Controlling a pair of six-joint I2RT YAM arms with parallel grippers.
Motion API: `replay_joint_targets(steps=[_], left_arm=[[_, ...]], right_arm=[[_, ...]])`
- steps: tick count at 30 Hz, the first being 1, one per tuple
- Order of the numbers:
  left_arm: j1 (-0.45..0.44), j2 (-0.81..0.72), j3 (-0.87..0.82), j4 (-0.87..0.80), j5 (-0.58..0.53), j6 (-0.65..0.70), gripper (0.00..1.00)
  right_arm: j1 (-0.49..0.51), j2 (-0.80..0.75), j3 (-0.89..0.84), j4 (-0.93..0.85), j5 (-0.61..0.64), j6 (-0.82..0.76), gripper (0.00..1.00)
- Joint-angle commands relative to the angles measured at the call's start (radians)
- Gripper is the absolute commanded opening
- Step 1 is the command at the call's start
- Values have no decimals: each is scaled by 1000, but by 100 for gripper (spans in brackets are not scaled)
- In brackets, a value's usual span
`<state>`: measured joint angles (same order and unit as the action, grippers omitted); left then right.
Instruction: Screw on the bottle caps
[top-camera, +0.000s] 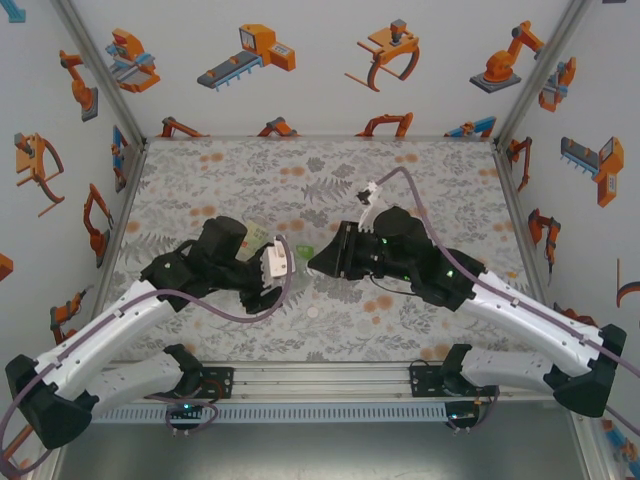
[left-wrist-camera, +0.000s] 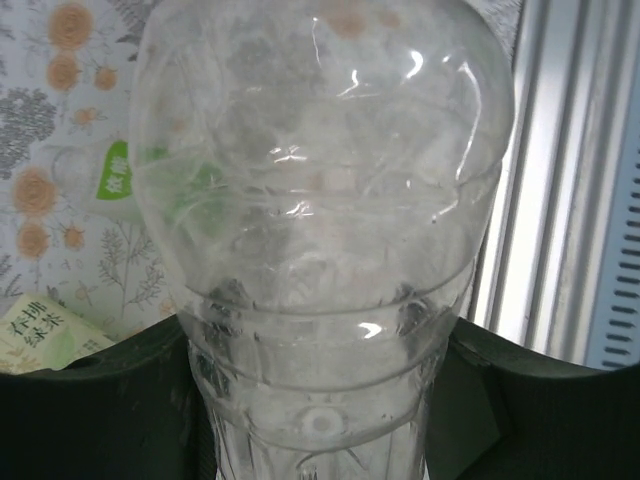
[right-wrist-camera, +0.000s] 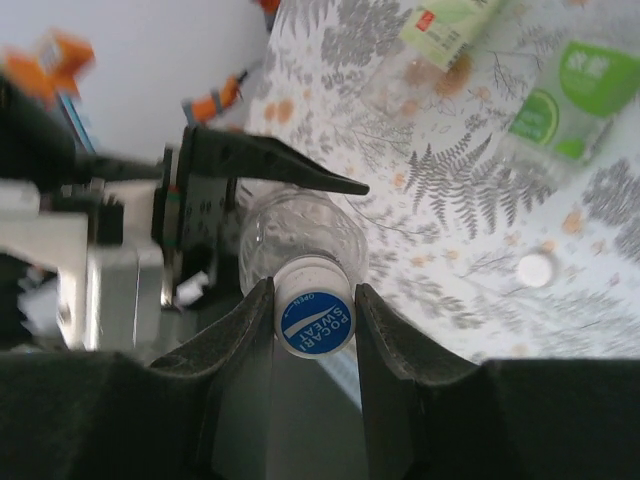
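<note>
Nearest, a loose white cap (top-camera: 312, 312) lies on the tabletop (top-camera: 200, 180), at 6 o'clock from where the grippers meet. There the left gripper (left-wrist-camera: 320, 400) clamps the clear bottle (left-wrist-camera: 320, 200). The right gripper (right-wrist-camera: 313, 288) is closed on the blue-topped cap (right-wrist-camera: 314, 322) at its neck. A good turn likely needs cap and neck in line, or the threads may cross. Close by, partly under the left gripper, lie the pale-labelled bottle (right-wrist-camera: 450, 25) and the bright-green-labelled bottle (right-wrist-camera: 575, 95).
</note>
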<state>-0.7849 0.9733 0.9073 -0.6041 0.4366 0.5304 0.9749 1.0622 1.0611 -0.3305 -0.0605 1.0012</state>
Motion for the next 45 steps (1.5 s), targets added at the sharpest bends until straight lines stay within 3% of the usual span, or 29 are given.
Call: replay_joint_targets(steps=[1, 5, 10, 13, 17, 21, 25, 30, 36, 40, 45], left_arm=[[-8, -12, -6, 293, 3, -69, 0], [-8, 4, -5, 302, 7, -52, 0], [-8, 32, 9, 266, 33, -10, 0], [-9, 43, 16, 240, 28, -2, 0], [-8, 37, 6, 225, 27, 3, 0], [-8, 15, -10, 223, 48, 1, 0], [-6, -4, -1, 188, 140, 7, 0], [-2, -20, 28, 129, 314, 6, 0], [-2, -32, 53, 72, 392, -12, 0], [-2, -43, 59, 35, 414, -16, 0], [-2, -31, 85, -33, 432, 1, 0]], right_arm=[[-33, -24, -83, -40, 50, 415, 0], [-58, -13, -111, 12, -14, 520, 0], [-58, 41, -22, -76, -31, 431, 7], [-58, 41, 12, -108, -14, 374, 19], [-58, 39, 99, -151, 2, 207, 51], [-59, 18, 181, -180, 28, -46, 65], [-62, -31, 195, -141, -24, -325, 65], [-62, -107, 146, -35, -271, -737, 64], [-62, -122, 187, -121, -550, -1174, 59], [-62, -115, 207, -231, -655, -1449, 60], [-62, -86, 217, -231, -677, -1501, 60]])
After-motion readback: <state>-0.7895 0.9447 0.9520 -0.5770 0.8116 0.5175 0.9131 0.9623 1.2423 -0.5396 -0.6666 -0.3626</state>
